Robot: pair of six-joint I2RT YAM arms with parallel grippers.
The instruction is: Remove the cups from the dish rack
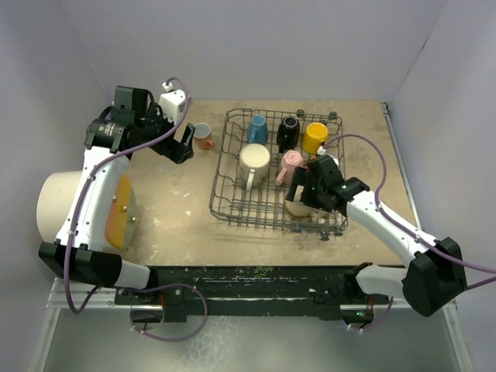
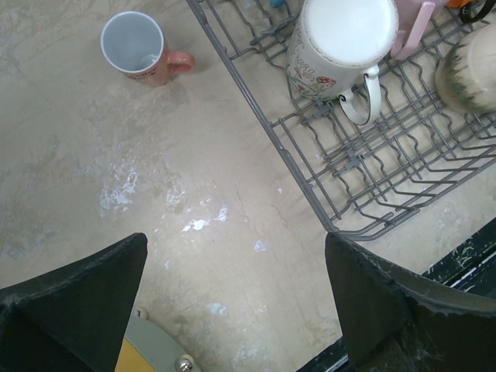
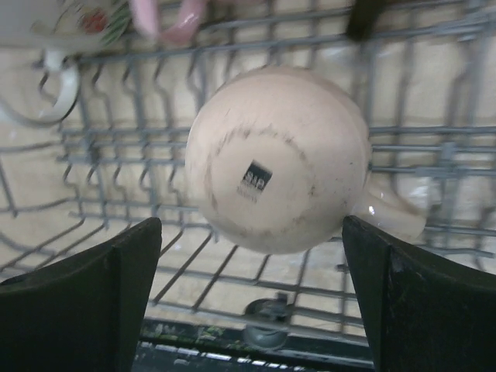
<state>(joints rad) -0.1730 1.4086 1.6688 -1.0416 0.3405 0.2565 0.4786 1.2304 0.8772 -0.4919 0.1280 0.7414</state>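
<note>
The dark grey wire dish rack (image 1: 219,180) holds a blue cup (image 1: 257,129), a black cup (image 1: 288,133), a yellow cup (image 1: 315,137), a big cream cup (image 1: 254,163), a pink cup (image 1: 290,167) and a tan cup (image 1: 297,206). A salmon cup (image 1: 203,136) stands upright on the table left of the rack. My right gripper (image 3: 252,294) is open just above the upside-down tan cup (image 3: 279,159), with its fingers on either side. My left gripper (image 2: 236,298) is open and empty over bare table, near the salmon cup (image 2: 136,48).
A big cream cylinder with an orange face (image 1: 77,209) lies at the left by the left arm. The table's dark front rail (image 1: 256,275) runs just below the rack. The rack's near corner (image 2: 341,225) lies by my left gripper's right finger.
</note>
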